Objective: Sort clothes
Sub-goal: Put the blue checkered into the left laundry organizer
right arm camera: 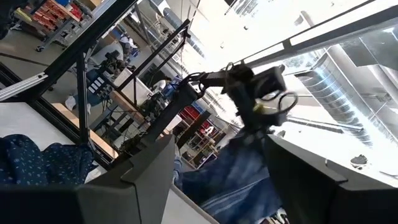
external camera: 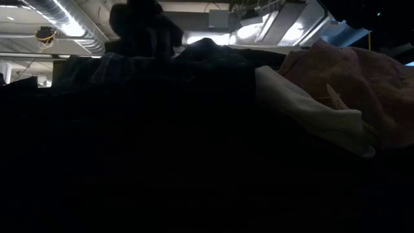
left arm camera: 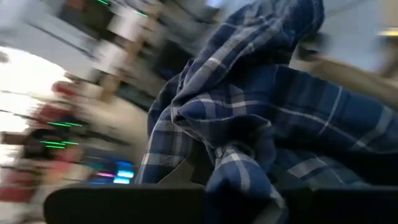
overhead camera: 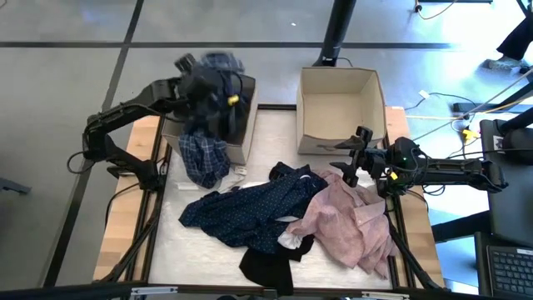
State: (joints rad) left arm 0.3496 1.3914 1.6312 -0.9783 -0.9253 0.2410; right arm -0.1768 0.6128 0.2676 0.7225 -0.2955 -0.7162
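My left gripper (overhead camera: 208, 87) is above the left beige box (overhead camera: 246, 125), shut on the blue-white plaid shirt (overhead camera: 204, 154), which fills the left wrist view (left arm camera: 261, 106). My right gripper (overhead camera: 350, 157) is open and empty, just above the far edge of the pale pink shirt (overhead camera: 354, 218). Its fingers (right arm camera: 143, 180) stand apart in the right wrist view. The navy dotted shirt (overhead camera: 250, 208) lies spread on the table, partly on the pink shirt. The black garment (overhead camera: 266, 267) and the small white piece (overhead camera: 291, 240) lie under their near edges. My left gripper holds a bunched-up part of the plaid shirt (left arm camera: 239, 168); the gripper and the cloth hide the exact place of contact. The shirt hangs slack below the gripper, and its lower end (overhead camera: 204, 162) drapes down in front of the left box's near wall.
A second beige box (overhead camera: 341, 108) stands open at the far right, just beyond my right gripper. In the low view the pile stands close before the camera, with the white piece (external camera: 304, 110) and the pink shirt (external camera: 356, 77) showing. A laptop (overhead camera: 508, 267) sits off the table's right.
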